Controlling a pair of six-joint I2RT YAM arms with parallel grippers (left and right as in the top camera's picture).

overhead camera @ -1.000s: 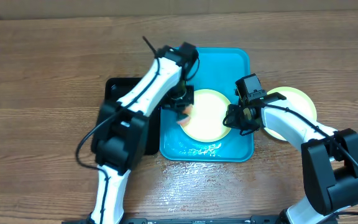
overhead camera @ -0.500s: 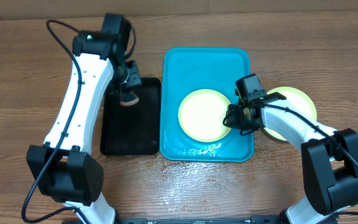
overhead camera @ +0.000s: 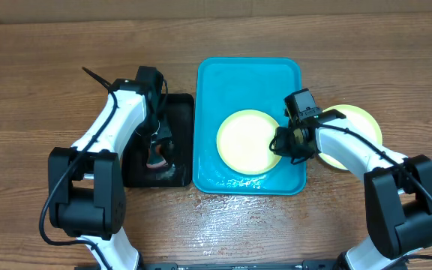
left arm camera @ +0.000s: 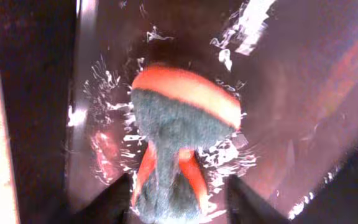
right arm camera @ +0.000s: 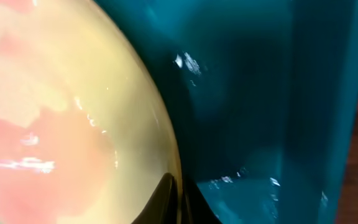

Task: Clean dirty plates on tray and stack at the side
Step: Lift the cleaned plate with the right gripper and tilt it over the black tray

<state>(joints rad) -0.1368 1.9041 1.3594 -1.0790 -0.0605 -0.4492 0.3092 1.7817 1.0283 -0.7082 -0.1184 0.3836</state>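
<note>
On the turquoise tray (overhead camera: 250, 71), the right claw (overhead camera: 282, 142) clamped a plate (overhead camera: 244, 140) at its 3 o'clock rim; the left claw (left arm camera: 179, 190) released a sponge (left arm camera: 179, 118) in the black tray (overhead camera: 180, 112).

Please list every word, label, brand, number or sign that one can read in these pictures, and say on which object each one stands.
There are none: no readable text in any view.
The turquoise tray, plate in the tray, plate beside it, black tray, sponge and table carry no lettering; the white flecks are wet glare.
</note>
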